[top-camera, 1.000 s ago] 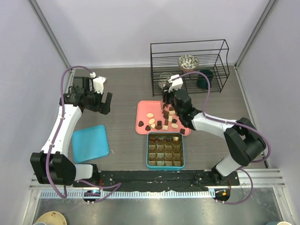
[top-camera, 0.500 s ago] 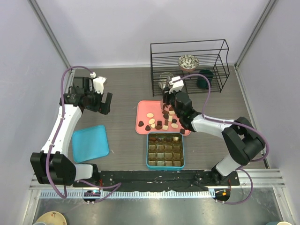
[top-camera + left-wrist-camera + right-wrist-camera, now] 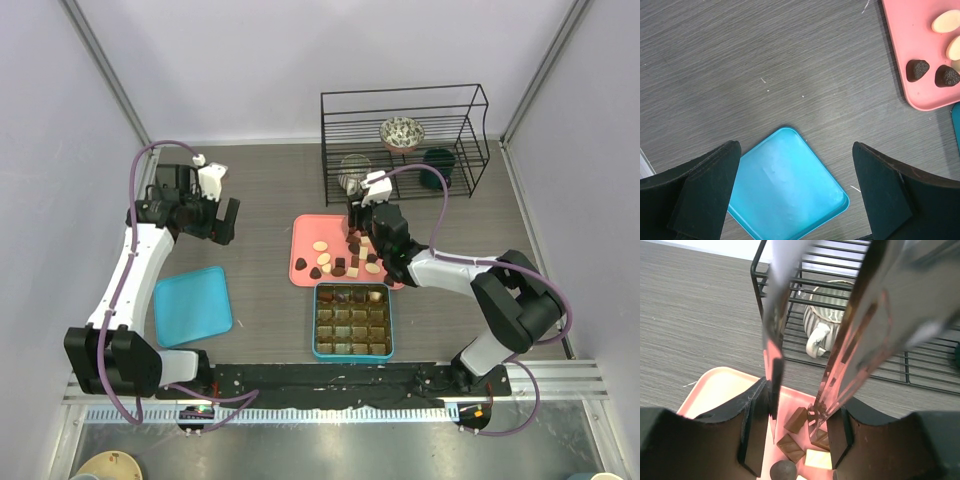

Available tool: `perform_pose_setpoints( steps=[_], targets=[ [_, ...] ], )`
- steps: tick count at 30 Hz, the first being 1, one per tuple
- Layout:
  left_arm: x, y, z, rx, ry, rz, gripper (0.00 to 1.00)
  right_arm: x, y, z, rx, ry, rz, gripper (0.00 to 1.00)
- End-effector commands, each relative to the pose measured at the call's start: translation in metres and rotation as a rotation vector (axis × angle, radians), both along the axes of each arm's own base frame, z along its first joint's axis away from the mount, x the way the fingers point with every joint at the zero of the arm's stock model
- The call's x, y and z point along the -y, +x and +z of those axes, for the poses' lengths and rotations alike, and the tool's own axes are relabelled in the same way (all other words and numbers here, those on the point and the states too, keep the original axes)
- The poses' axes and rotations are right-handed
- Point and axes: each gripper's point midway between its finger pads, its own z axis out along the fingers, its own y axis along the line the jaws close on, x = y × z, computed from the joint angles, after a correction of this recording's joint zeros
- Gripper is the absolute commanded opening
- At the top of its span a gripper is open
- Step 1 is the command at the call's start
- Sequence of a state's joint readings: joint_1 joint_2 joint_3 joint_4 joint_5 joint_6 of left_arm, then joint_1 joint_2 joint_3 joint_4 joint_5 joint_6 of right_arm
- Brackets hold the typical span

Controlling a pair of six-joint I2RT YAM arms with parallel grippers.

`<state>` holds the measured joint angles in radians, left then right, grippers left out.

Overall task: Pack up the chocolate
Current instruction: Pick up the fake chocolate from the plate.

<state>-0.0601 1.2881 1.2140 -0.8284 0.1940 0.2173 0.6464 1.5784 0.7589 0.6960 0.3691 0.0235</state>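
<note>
In the right wrist view, blurred glossy metal tongs hide much of the pink plastic tray (image 3: 715, 390), and the lowest pieces are cut off. The chocolate (image 3: 345, 262), small dark, mid-brown and cream pieces that are square, oval or heart-like, lies scattered on that tray, just beside the teal square box (image 3: 316, 322) with brown compartments. The right gripper (image 3: 797, 412) holds the tongs, their parted tips either side of a mid-brown square (image 3: 796, 420). The left gripper (image 3: 795, 150) is spread wide over a smooth teal lid (image 3: 785, 185) on the grey wood-grain table (image 3: 765, 60).

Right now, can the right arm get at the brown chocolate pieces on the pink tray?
Probably yes. The right gripper holds metal tongs, part open, with their tips over the pink tray. A brown chocolate piece shows between their tips, and nothing seems to cover it.
</note>
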Motion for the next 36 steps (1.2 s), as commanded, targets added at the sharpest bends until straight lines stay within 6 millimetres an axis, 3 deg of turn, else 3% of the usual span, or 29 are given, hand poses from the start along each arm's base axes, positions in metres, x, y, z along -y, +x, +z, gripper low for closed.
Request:
perform_pose_setpoints(
  steps=[1, 12, 21, 36],
  targets=[
    [0.001, 0.001, 0.014, 0.055, -0.002, -0.015, 1.0, 0.003, 0.004, 0.027, 0.076, 0.047, -0.039, 0.5],
    [-0.001, 0.001, 0.013, 0.058, 0.011, -0.019, 1.0, 0.0, 0.008, 0.016, 0.053, 0.043, -0.041, 0.48],
    [-0.003, 0.0, 0.013, 0.058, 0.026, -0.02, 1.0, 0.001, 0.017, -0.008, 0.025, -0.012, -0.073, 0.46],
    [-0.004, -0.001, 0.011, 0.053, 0.031, -0.024, 1.0, -0.009, 0.016, -0.021, -0.026, 0.031, -0.044, 0.35]
  ],
)
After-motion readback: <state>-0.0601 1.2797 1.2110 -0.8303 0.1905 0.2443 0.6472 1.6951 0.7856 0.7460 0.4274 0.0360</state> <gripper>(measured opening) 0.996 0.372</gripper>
